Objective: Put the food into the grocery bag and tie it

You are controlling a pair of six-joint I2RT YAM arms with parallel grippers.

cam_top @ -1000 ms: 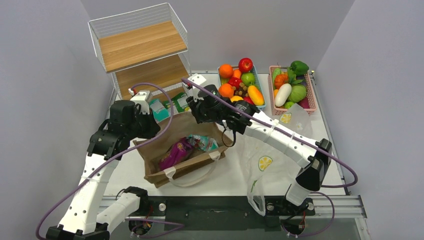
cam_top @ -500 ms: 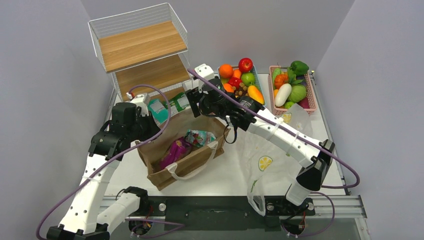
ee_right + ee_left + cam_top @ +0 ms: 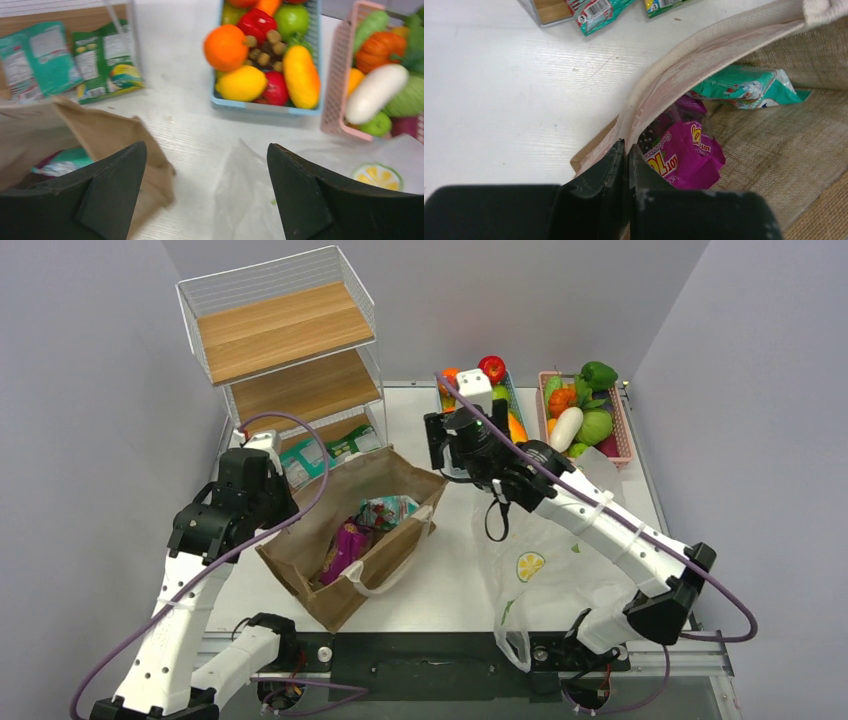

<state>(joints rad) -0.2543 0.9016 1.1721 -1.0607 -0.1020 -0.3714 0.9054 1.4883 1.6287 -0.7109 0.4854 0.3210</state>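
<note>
My left gripper is pinched tight on the far left rim of the brown bag, jaws together with the pale hem caught between them; the bag stands open on the white table, tilted toward the left. Inside it lie a purple snack packet and, further in, a teal packet, both flat against the coarse lining.

My right gripper hangs wide open and holds nothing, above the table between the brown bag's far corner and the blue basket; below its fingers shows the edge of the lemon-print plastic bag, which lies crumpled and flat on the table's right half, under my right arm and well apart from the brown bag.

The blue basket holds a round orange fruit and a yellow lemon among other toy produce; a pink basket of toy vegetables stands just beside it. A teal packet and a green packet lie side by side at the foot of the wire shelf, behind the brown bag.
</note>
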